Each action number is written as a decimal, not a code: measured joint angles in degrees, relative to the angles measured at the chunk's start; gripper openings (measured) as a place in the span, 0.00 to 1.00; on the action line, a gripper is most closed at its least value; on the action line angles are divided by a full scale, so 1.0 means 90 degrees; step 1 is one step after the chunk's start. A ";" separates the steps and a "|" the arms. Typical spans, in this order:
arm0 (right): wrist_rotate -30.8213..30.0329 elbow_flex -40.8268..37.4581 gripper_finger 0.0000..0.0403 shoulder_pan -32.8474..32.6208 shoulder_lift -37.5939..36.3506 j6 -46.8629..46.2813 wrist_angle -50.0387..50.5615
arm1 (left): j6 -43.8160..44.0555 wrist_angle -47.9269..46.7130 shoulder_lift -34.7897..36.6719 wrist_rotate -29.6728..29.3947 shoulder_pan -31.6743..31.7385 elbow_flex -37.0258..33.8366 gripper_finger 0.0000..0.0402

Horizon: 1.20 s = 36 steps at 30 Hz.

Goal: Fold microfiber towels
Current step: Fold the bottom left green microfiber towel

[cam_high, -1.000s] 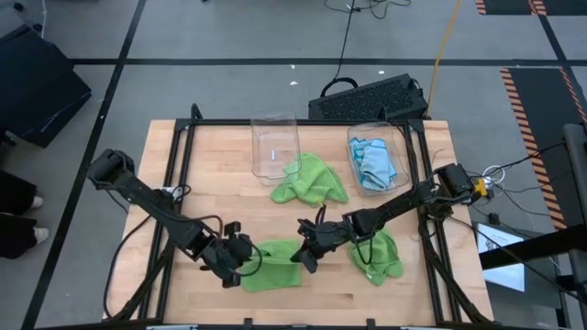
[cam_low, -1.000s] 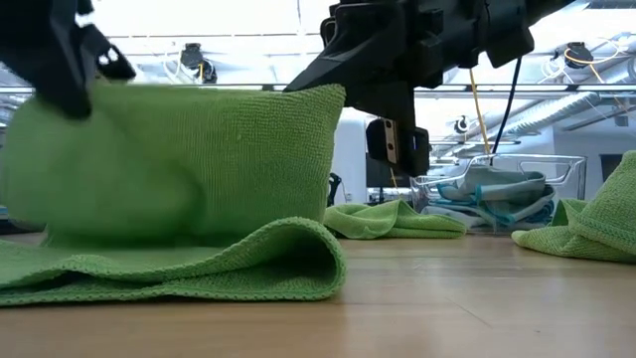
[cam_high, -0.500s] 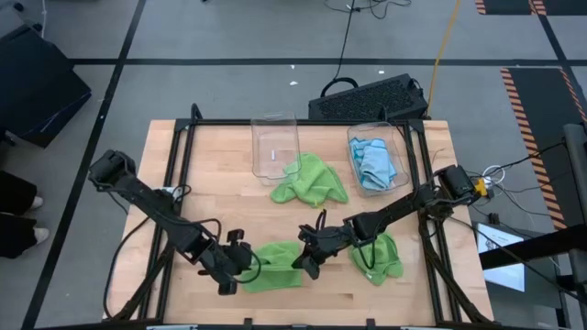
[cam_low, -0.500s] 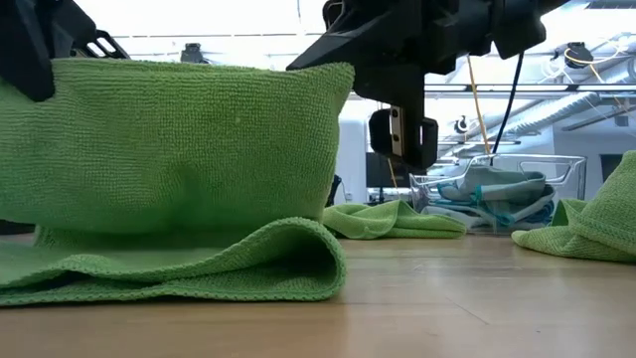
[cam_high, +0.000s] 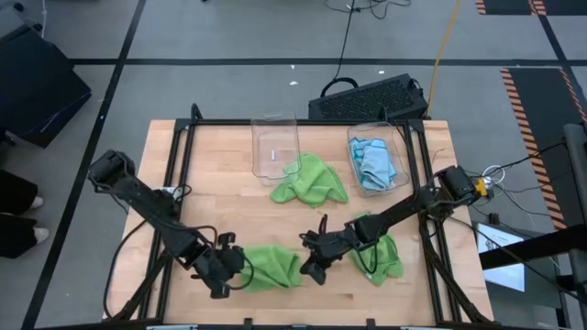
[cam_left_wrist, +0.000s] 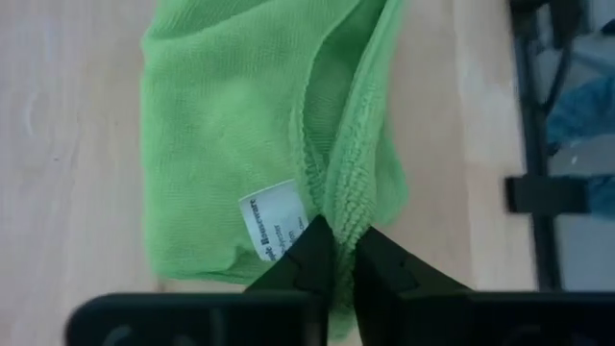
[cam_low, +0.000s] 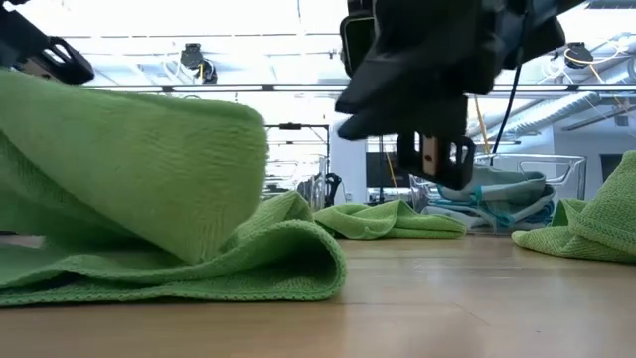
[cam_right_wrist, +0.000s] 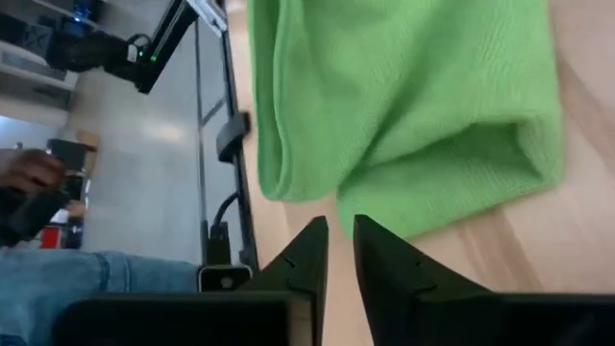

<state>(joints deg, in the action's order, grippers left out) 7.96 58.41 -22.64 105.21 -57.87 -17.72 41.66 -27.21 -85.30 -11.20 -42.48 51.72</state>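
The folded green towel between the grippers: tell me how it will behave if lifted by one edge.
The green towel would probably droop: its raised layer already sags in the low view. It looks light, being thin cloth. The fuzzy weave should grip, not slip; the left gripper pinches its edge.

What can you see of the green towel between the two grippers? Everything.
The folded green towel is lime microfiber with a fine looped pile, doubled over near the wooden table's front edge, its fold rounded. A white label shows by one stitched edge. The left gripper pinches that edge. The right gripper sits just off its other end, holding nothing.
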 joint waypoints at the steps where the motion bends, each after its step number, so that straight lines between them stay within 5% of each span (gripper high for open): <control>1: -0.0013 -0.0002 0.13 -0.0011 0.0002 -0.0013 0.0008 | 0.0076 0.0081 0.0000 -0.0039 -0.0024 0.0000 0.10; 9: -0.0152 0.0007 0.19 -0.0014 0.0002 -0.0041 -0.0036 | 0.0327 0.0368 0.0000 -0.0231 -0.0015 0.0007 0.29; 22: -0.0723 0.0017 0.46 -0.0376 -0.0003 0.0654 0.0089 | 0.1002 0.0358 0.0000 -0.0002 0.0002 0.0014 0.31; 27: -0.0639 0.0017 0.46 -0.0037 -0.0003 -0.0150 0.0372 | 0.2259 0.0170 0.0000 -0.0222 0.0002 0.0015 0.31; 36: 0.0240 0.0027 0.45 0.0670 -0.0008 -0.2232 0.0159 | 0.6318 -0.1200 0.0000 -0.0139 -0.0045 0.0019 0.31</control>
<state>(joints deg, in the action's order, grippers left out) 10.12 58.65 -16.61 105.14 -77.96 -16.29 98.52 -38.01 -85.30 -12.45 -42.88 51.90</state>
